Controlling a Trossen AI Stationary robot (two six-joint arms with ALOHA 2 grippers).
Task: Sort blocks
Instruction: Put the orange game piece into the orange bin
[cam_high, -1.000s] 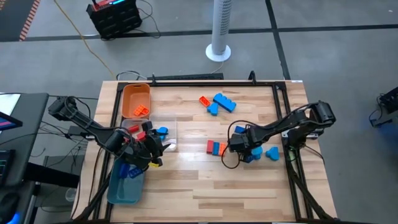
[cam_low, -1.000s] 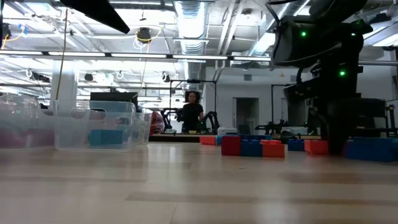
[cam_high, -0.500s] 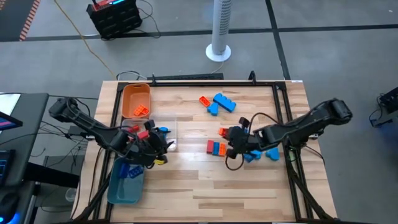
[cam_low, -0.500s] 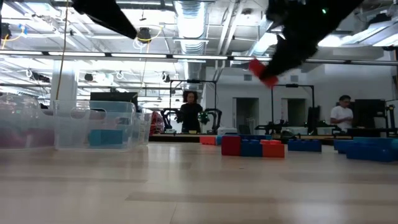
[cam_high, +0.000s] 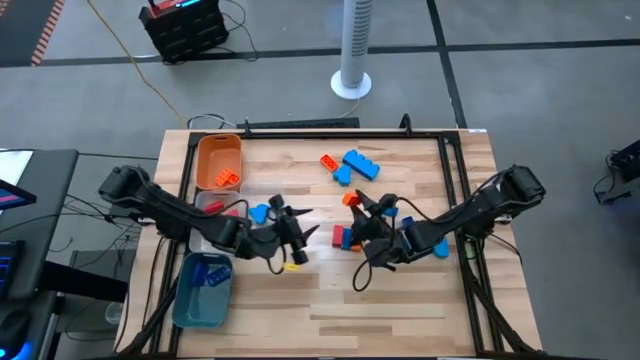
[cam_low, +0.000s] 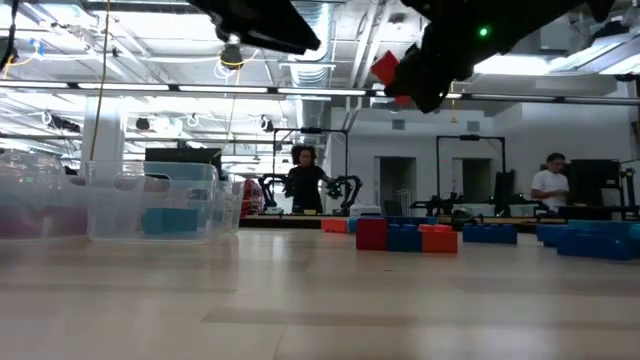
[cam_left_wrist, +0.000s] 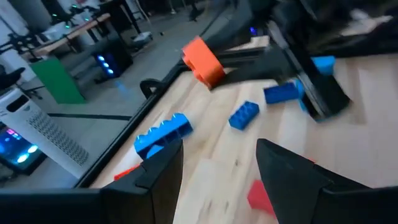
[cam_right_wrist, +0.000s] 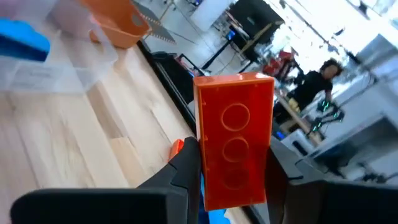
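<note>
Orange block (cam_low: 386, 69) in right gripper (cam_low: 400, 78) up high; block row (cam_low: 405, 236) on table (cam_low: 300, 300); clear trays (cam_low: 150, 213) at left

Glossy plastic orange block (cam_right_wrist: 234, 138); smooth wooden table (cam_high: 400, 300).

Grey concrete floor (cam_high: 520, 25) surrounds the wooden table (cam_high: 300, 300); a white tower fan (cam_high: 354, 45) stands beyond, under bright ceiling strip lights (cam_low: 150, 90).

Four trays sit behind the left gripper (cam_high: 296, 232): the two clear trays (cam_high: 208, 206) nearest, the orange tray (cam_high: 204, 158) and the teal tray (cam_high: 192, 302) farther off to either side; a white pedestal (cam_high: 352, 62) stands on the floor well beyond the right gripper (cam_high: 358, 205); two people (cam_low: 305, 180) stand in the room behind.
</note>
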